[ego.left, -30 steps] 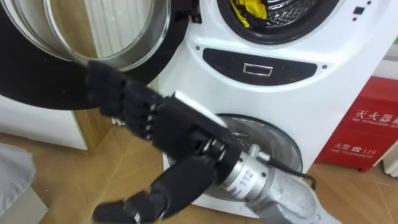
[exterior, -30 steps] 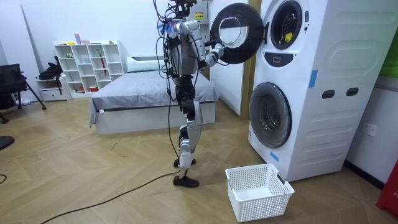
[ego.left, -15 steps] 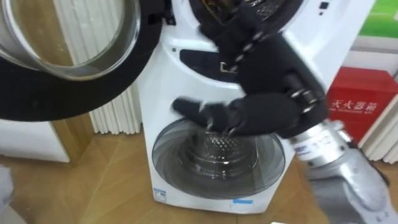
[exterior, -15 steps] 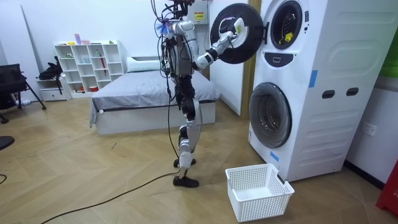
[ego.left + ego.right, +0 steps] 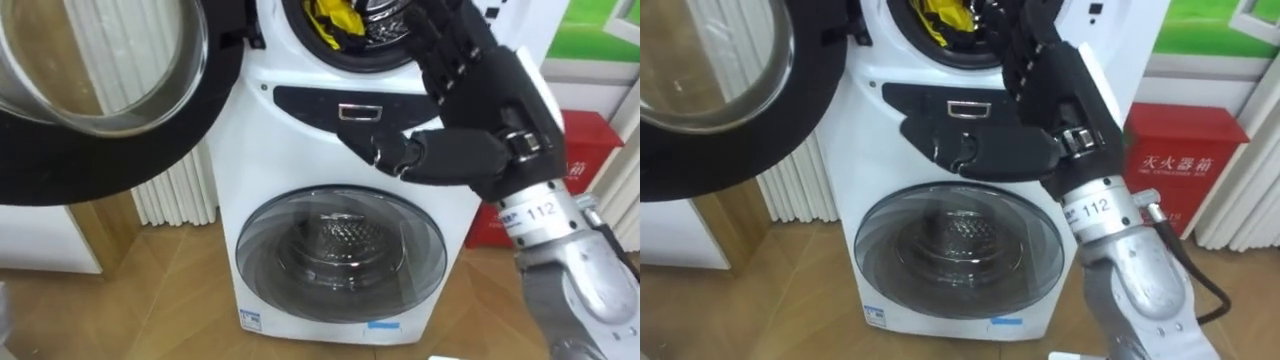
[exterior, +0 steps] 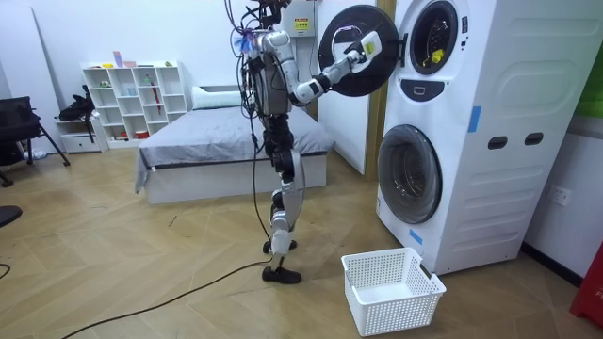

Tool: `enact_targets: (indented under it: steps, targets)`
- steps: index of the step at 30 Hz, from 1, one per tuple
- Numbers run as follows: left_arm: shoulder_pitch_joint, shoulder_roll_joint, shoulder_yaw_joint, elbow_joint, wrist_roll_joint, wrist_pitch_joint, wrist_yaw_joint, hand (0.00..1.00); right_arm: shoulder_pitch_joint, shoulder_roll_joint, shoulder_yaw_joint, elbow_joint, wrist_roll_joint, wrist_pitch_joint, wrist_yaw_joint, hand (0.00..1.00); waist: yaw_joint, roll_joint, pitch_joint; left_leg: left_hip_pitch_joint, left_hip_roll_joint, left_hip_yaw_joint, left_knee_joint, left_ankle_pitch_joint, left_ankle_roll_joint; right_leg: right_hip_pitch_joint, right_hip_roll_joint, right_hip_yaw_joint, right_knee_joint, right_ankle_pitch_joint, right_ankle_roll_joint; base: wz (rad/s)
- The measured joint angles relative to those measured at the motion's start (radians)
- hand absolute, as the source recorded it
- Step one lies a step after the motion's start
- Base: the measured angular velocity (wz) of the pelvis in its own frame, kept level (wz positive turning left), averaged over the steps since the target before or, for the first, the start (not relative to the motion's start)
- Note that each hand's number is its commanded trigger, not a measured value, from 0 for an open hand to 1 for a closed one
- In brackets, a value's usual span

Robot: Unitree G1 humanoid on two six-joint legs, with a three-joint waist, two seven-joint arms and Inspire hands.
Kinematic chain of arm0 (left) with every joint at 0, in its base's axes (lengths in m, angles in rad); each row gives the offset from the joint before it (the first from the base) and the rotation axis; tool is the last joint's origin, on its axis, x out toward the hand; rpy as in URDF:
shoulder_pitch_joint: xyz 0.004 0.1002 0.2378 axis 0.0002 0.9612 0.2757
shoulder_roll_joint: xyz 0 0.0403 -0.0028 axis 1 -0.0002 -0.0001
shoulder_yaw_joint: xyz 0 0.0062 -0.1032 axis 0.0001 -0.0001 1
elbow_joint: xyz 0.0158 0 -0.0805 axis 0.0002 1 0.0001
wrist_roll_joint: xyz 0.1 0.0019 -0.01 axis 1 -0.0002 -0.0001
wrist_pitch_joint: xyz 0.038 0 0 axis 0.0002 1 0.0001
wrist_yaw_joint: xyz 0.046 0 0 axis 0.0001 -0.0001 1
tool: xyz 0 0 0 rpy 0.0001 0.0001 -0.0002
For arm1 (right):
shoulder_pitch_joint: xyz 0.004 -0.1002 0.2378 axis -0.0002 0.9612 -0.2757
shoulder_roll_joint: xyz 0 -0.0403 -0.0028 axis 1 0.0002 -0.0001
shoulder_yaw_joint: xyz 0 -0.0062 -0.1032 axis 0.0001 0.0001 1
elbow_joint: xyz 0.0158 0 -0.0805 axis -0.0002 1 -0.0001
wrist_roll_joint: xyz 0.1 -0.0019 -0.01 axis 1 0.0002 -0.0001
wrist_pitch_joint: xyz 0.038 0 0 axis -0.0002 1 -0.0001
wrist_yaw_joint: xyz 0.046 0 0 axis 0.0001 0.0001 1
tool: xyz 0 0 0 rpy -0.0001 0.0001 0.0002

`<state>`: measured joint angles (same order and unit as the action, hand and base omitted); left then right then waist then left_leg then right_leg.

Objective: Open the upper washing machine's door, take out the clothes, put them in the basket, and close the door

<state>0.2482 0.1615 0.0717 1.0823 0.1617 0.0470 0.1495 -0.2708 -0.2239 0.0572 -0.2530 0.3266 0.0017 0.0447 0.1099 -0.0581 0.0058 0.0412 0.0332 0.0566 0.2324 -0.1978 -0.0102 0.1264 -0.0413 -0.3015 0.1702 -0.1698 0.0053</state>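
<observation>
Nearest us, our matte black right hand (image 5: 495, 110) is held up with fingers straight and thumb spread wide, holding nothing. To its left hangs the open door (image 5: 110, 165), a black ring round a glass bowl. Farthest, crumpled yellow clothes (image 5: 333, 18) lie in the upper steel drum of the white washing machine (image 5: 300, 140).

My two head cameras sit close to the stacked washing machine (image 5: 300, 150), looking down its white front from the upper drum to the lower door (image 5: 340, 255), while my room camera stands well back, side-on, sharing that same front and the open upper door (image 6: 356, 38).
</observation>
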Motion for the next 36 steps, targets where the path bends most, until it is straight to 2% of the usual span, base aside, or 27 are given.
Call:
enact_targets:
  steps: [2,4,6,9,11,12,13,14,15,16,17,18,19,20,22,24,25,26,29,30,32,33,35,36]
  targets:
    - [-0.014,0.006,-0.01,0.023,-0.001,0.001,0.0,0.0,-0.021,-0.003,0.0,0.052,-0.031,0.0,-0.011,0.0,0.008,-0.002,0.0057,-0.025,0.013,-0.002,0.075,-0.034,-0.004,-0.008,0.003,-0.003,0.043,-0.029,-0.011,0.02]
    - [-0.022,0.008,-0.017,0.037,0.004,0.015,-0.005,0.0,-0.032,-0.006,0.0,0.092,-0.059,0.0,-0.011,0.0,0.035,0.002,0.0088,-0.069,0.037,-0.003,0.189,-0.089,-0.017,-0.039,0.011,0.001,0.125,-0.081,-0.028,-0.05]
    - [-0.02,0.009,-0.017,0.036,0.003,0.019,-0.01,0.0,-0.033,-0.006,0.0,0.117,-0.058,-0.001,-0.015,0.0,0.036,-0.007,0.0098,-0.098,0.052,-0.002,0.252,-0.107,-0.024,-0.059,0.011,0.003,0.158,-0.11,-0.035,0.11]
    - [-0.016,0.007,-0.021,0.036,0.003,0.024,-0.016,0.0,-0.034,-0.006,0.006,0.132,-0.055,-0.001,-0.031,0.0,0.06,-0.023,0.0083,-0.108,0.071,0.023,0.26,-0.108,-0.033,-0.075,0.017,0.003,0.184,-0.128,-0.051,0.06]
    - [-0.015,0.005,-0.018,0.038,0.003,0.037,-0.028,0.0,-0.039,-0.005,0.006,0.132,-0.05,-0.001,-0.036,0.0,0.062,-0.024,0.0083,-0.129,0.076,0.033,0.289,-0.098,-0.045,-0.072,0.016,0.001,0.19,-0.132,-0.058,0.09]
    - [-0.014,0.009,-0.017,0.04,0.003,0.04,-0.03,0.0,-0.051,-0.003,0.013,0.138,-0.043,-0.002,-0.042,0.0,0.062,-0.031,0.0142,-0.177,0.071,0.023,0.357,-0.079,-0.047,-0.07,0.009,0.007,0.19,-0.134,-0.067,0.24]
    - [-0.013,0.012,-0.018,0.04,0.003,0.041,-0.03,0.0,-0.061,-0.005,0.018,0.154,-0.041,-0.003,-0.047,0.0,0.057,-0.043,0.0154,-0.222,0.054,0.004,0.319,-0.072,-0.049,-0.07,0.002,0.021,0.186,-0.138,-0.072,0.24]
    - [-0.014,0.012,-0.018,0.039,0.003,0.041,-0.031,0.0,-0.063,-0.01,0.017,0.16,-0.037,-0.003,-0.048,0.0,0.058,-0.043,0.0152,-0.242,0.048,0.001,0.274,-0.065,-0.051,-0.069,0.002,0.027,0.182,-0.138,-0.072,0.06]
    - [-0.011,0.011,-0.018,0.038,0.003,0.04,-0.032,0.0,-0.063,-0.014,0.015,0.17,-0.027,0.0,-0.049,0.0,0.073,-0.045,0.0147,-0.275,0.038,-0.004,0.197,-0.001,-0.049,-0.061,0.0,0.038,0.172,-0.139,-0.067,-0.31]
    - [0.003,0.012,-0.013,0.038,0.004,0.04,-0.032,0.0,-0.063,-0.014,0.016,0.175,-0.012,0.005,-0.046,0.0,0.092,-0.044,0.0139,-0.286,0.04,-0.003,0.143,0.065,-0.048,-0.05,-0.001,0.059,0.163,-0.14,-0.059,-0.36]
    - [0.011,0.012,-0.01,0.038,0.005,0.04,-0.032,0.0,-0.063,-0.014,0.016,0.174,-0.005,0.005,-0.045,0.0,0.091,-0.044,0.013,-0.285,0.041,-0.003,0.121,0.1,-0.043,-0.041,0.0,0.06,0.154,-0.14,-0.053,-0.3]
    - [0.025,0.012,-0.003,0.037,0.004,0.039,-0.033,0.0,-0.063,-0.016,0.016,0.174,0.008,0.005,-0.048,0.0,0.087,-0.048,0.0062,-0.278,0.035,0.002,0.102,0.147,-0.019,-0.037,-0.002,0.066,0.15,-0.144,-0.034,-0.1]
    - [0.028,0.012,0.005,0.037,0.004,0.039,-0.037,0.0,-0.063,-0.017,0.016,0.174,0.026,0.005,-0.058,0.0,0.086,-0.058,-0.0012,-0.271,0.029,0.015,0.107,0.15,-0.008,-0.032,-0.008,0.069,0.126,-0.14,-0.023,-0.11]
    - [0.027,0.011,0.005,0.036,0.004,0.039,-0.039,0.0,-0.065,-0.017,0.016,0.174,0.028,0.005,-0.062,0.0,0.086,-0.06,-0.0022,-0.269,0.026,0.02,0.113,0.147,-0.003,-0.024,-0.01,0.072,0.11,-0.135,-0.019,-0.15]
    - [0.022,0.01,0.004,0.031,0.003,0.036,-0.048,0.0,-0.066,-0.018,0.018,0.176,0.031,0.005,-0.076,0.0,0.082,-0.053,0.0026,-0.267,0.019,0.028,0.148,0.113,0.006,0.013,-0.019,0.07,0.066,-0.115,-0.003,-0.08]
    - [0.02,0.012,0.005,0.018,0.004,0.036,-0.047,0.0,-0.058,-0.019,0.026,0.177,0.027,0.005,-0.098,0.0,0.071,-0.054,0.0015,-0.254,0.001,0.032,0.148,0.094,0.012,0.033,-0.035,0.069,0.054,-0.119,0.004,0.04]
    - [0.012,0.012,0.004,0.01,0.005,0.036,-0.047,0.0,-0.057,-0.02,0.031,0.177,0.012,0.005,-0.106,0.0,0.057,-0.053,-0.0013,-0.254,-0.012,0.037,0.15,0.08,0.015,0.032,-0.047,0.07,0.063,-0.129,0.018,0.06]
    - [0.011,0.012,0.004,0.006,0.005,0.036,-0.046,0.0,-0.057,-0.021,0.031,0.177,0.007,0.005,-0.107,0.0,0.056,-0.049,-0.001,-0.255,-0.015,0.043,0.149,0.072,0.018,0.03,-0.052,0.07,0.073,-0.134,0.024,0.0]
    - [-0.019,0.013,0.003,-0.003,0.007,0.036,-0.046,0.0,-0.055,-0.031,0.031,0.197,0.02,0.005,-0.109,0.0,0.042,-0.04,-0.0014,-0.237,-0.046,0.051,0.151,0.042,0.033,0.025,-0.09,0.078,0.146,-0.153,0.051,0.05]
    - [-0.031,0.012,-0.001,-0.003,0.006,0.036,-0.044,0.0,-0.051,-0.038,0.031,0.198,0.023,0.005,-0.112,0.0,0.028,-0.038,-0.0028,-0.219,-0.061,0.053,0.145,0.034,0.044,0.004,-0.114,0.078,0.222,-0.159,0.062,0.25]
    - [-0.06,0.017,-0.004,-0.002,0.006,0.036,-0.042,0.0,-0.039,-0.057,0.032,0.198,0.023,0.003,-0.115,0.0,0.021,-0.044,-0.001,-0.189,-0.079,0.056,0.138,0.02,0.064,-0.038,-0.155,0.079,0.369,-0.157,0.065,0.27]
    - [-0.081,0.021,-0.007,-0.003,0.005,0.037,-0.04,0.0,-0.029,-0.066,0.032,0.198,0.022,0.002,-0.115,0.0,0.018,-0.05,0.002,-0.164,-0.09,0.079,0.141,0.006,0.078,-0.059,-0.181,0.083,0.45,-0.141,0.071,0.28]
    - [-0.106,0.022,-0.022,-0.003,0.005,0.036,-0.02,0.0,-0.015,-0.066,0.032,0.204,0.015,0.002,-0.116,0.0,0.015,-0.043,0.0085,-0.113,-0.097,0.092,0.127,-0.015,0.096,-0.082,-0.188,0.106,0.56,-0.069,0.064,0.2]
    - [-0.117,0.024,-0.037,-0.005,0.006,0.034,-0.007,0.0,-0.004,-0.062,0.03,0.208,-0.01,0.002,-0.116,0.0,0.009,-0.027,0.0113,-0.081,-0.093,0.076,0.105,-0.022,0.102,-0.109,-0.186,0.112,0.619,-0.029,0.053,0.0]
